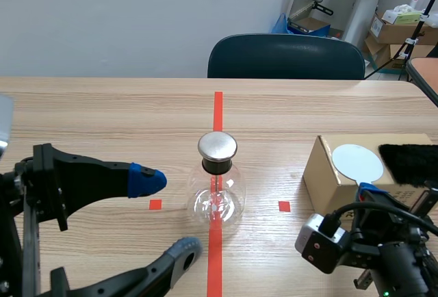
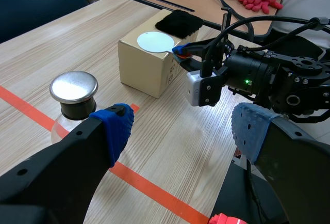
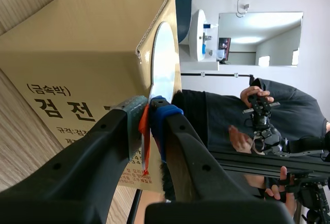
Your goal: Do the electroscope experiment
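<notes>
The electroscope (image 1: 217, 182), a clear glass flask with a round metal cap (image 2: 73, 86), stands on the red tape line at the table's middle. At the right, a cardboard box (image 1: 321, 174) carries a white disc (image 1: 357, 161) and a black fur cloth (image 1: 410, 162). My right gripper (image 1: 369, 189) is at the box's near edge, shut on the disc's orange handle (image 3: 145, 131); the disc (image 3: 164, 69) lies flat on the box top. My left gripper (image 1: 164, 216) stands open just left of the flask, its blue pad (image 2: 114, 128) beside the flask's cap.
A dark chair (image 1: 286, 56) stands behind the table's far edge. Cartons and equipment sit at the back right. A person (image 3: 258, 110) holding a controller shows beyond the box. Bare wood lies between the flask and the box.
</notes>
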